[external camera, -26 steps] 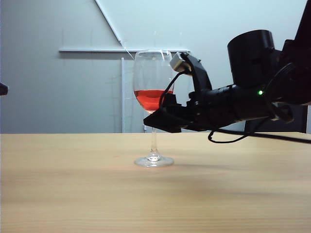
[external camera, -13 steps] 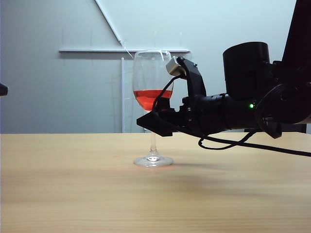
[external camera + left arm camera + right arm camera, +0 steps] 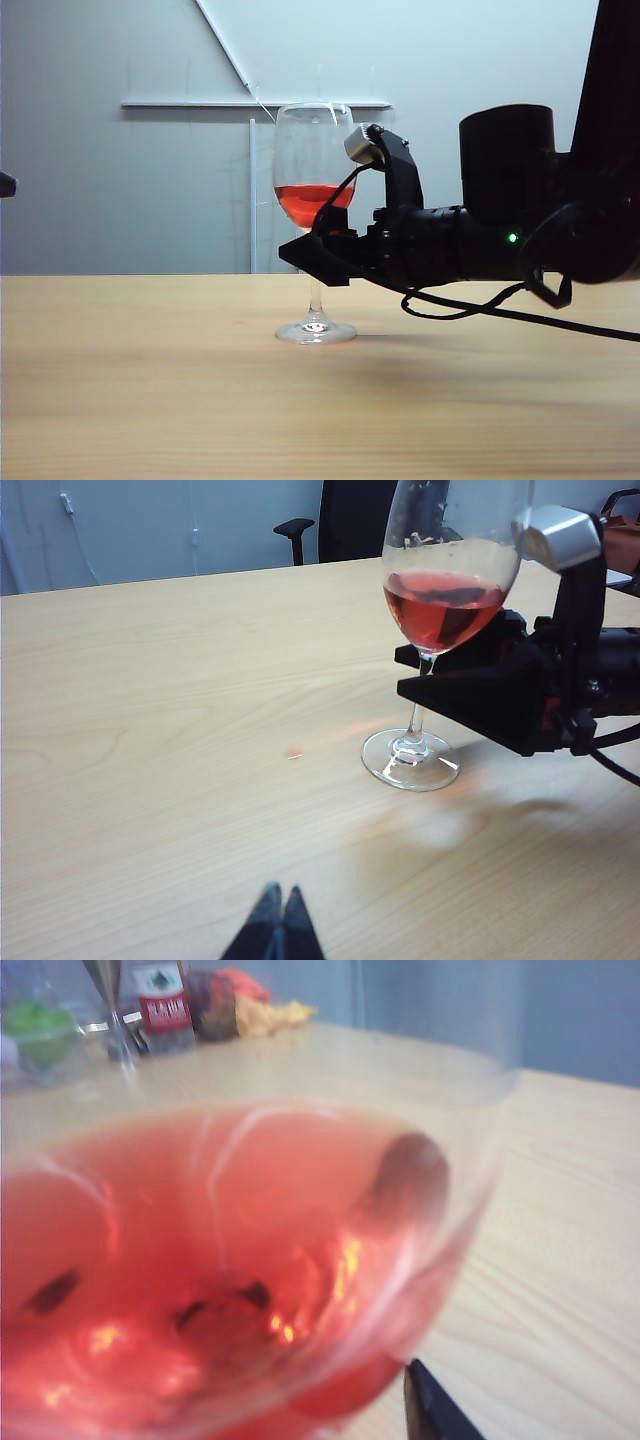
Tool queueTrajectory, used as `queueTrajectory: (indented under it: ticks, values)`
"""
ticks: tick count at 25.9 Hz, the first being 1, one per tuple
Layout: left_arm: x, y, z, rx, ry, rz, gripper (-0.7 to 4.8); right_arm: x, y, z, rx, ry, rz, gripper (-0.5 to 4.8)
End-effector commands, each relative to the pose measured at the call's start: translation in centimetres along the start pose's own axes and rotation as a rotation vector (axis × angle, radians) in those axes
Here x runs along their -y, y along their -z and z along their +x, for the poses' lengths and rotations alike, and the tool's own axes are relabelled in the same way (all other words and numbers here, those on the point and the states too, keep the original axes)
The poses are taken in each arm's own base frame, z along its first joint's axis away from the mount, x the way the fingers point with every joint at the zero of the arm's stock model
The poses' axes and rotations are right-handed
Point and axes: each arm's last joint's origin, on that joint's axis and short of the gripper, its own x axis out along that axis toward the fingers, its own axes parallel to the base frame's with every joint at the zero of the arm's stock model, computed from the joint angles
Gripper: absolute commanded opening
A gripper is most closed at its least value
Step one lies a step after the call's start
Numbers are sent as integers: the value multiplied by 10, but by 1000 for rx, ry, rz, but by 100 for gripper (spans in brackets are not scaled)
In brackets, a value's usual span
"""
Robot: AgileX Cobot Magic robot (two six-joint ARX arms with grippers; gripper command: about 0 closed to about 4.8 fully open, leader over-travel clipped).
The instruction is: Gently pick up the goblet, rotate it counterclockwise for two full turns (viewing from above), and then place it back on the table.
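Wide beige wood-grain table (image 3: pixel 150 400), running across the whole scene, bare around the glass, with a bottle and other things at its far end. Behind it a grey wall with a white rail; in the left wrist view a dark office chair (image 3: pixel 340 520) past the far edge.

Right arm (image 3: pixel 500 240), black and bulky, reaching in level from the right, cable (image 3: pixel 480 310) drooping under it toward the tabletop, small green light on the body. Silver camera block (image 3: pixel 362 143) perched on a bracket above the wrist.

Goblet (image 3: pixel 315 200) upright a little left of centre, round foot flat on the table, thin stem rising to a tulip bowl with red liquid in its lower part.

Right gripper (image 3: pixel 312 255) at the top of the stem just under the bowl, jaws spread wide on either side of the stem, not closed on it; contact impossible to judge. From the right wrist, the bowl filling nearly the whole view, one dark fingertip (image 3: pixel 430 1410) beside it.

Left gripper (image 3: pixel 277 927) parked near, well apart from the glass, fingertips pressed together, holding nothing.
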Motion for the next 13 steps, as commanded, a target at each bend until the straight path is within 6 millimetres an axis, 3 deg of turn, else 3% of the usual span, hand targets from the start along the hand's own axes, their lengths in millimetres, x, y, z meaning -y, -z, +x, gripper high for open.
queueTrajectory:
  ticks: [1,5,8,13]
  values:
    - [0,-1,0,6,5,1,-5,0,-3,2,49,-3,-11,329]
    - [0,-1,0,6,5,1,-5,-1,-3,2,51,-5,-11,292]
    - [0,-1,0,6,5,1,-5,-1,-4,3,52,-5,-12,232]
    - [0,-2,0,7,5,1,-5,0,-5,4,55,-9,-10,226]
